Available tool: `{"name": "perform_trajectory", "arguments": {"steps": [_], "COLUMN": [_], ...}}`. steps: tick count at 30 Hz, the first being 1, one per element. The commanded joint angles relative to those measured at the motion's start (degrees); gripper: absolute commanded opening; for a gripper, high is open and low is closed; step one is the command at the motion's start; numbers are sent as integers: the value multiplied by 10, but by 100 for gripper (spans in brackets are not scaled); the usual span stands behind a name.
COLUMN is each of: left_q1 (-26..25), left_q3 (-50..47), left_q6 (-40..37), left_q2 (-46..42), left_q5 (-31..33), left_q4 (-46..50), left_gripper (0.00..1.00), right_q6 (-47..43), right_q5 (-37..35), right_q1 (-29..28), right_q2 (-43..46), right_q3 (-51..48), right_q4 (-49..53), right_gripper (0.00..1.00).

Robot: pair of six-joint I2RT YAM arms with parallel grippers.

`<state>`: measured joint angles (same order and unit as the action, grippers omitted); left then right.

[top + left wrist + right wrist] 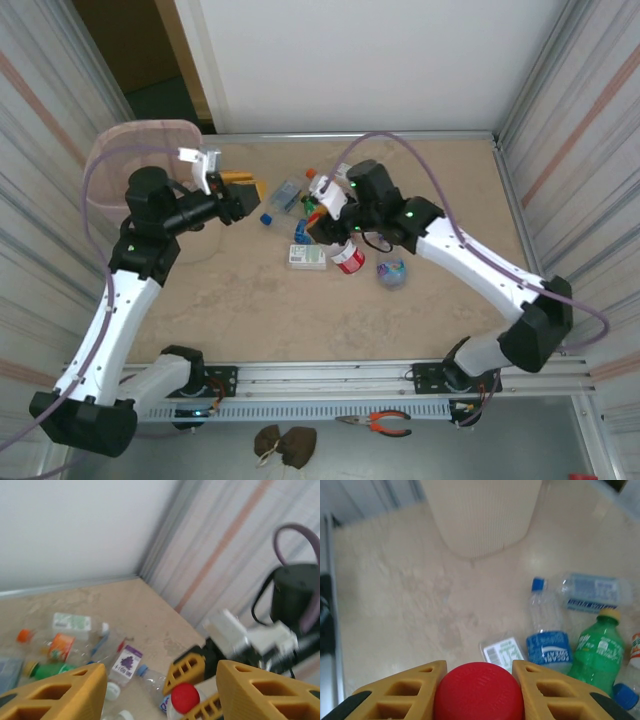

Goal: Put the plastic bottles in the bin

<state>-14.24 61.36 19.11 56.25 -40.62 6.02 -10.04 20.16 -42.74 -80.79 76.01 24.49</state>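
The right gripper [479,666] is shut on a bottle: its red cap [479,692] is pinched between the two yellow fingers [400,692], and the body below the cap is partly in view. From the left wrist the same cap [185,697] is seen clamped in those fingers, above the table [250,310].

Around this gripper, loose bottles [290,195] are scattered at mid-table, towards the far side. In the right wrist view a green bottle [597,652] is seen with a clear, blue-labelled one [547,640] touching its side, and another clear one [595,592] lies just beyond them. In the top view a white-labelled bottle [308,256] lies flat just near of the gripper, and a purple-labelled one [392,272] lies to its right.

The left gripper [243,188] is held open, with a wide gap between its fingers [60,692] and nothing in it. It is placed just left of the pile, above the table, pointing right.

The bin [140,145] stands upright in the far left corner, close behind the left arm and apart from the pile.
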Motion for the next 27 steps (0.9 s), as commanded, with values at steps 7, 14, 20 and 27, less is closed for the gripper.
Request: {"name": "perform_trajectory", "arguments": {"steps": [7, 14, 20, 27], "left_q1": [-99, -163, -189, -227], "left_q3": [-25, -40, -52, -47], "left_q6": [-143, -214, -211, -220], "left_q2": [-9, -3, 17, 48], "left_q5": [-46, -41, -35, -44], "left_q4": [-129, -158, -197, -226], "left_gripper": [69, 78, 82, 83], "right_q6": [146, 168, 180, 163], "right_q5": [38, 65, 95, 101], "right_q1": [51, 52, 44, 20], "right_q2": [123, 176, 198, 206], "right_q3": [-41, -68, -76, -67], "right_q4": [-168, -259, -328, -369], "right_gripper": [28, 28, 28, 28]}}
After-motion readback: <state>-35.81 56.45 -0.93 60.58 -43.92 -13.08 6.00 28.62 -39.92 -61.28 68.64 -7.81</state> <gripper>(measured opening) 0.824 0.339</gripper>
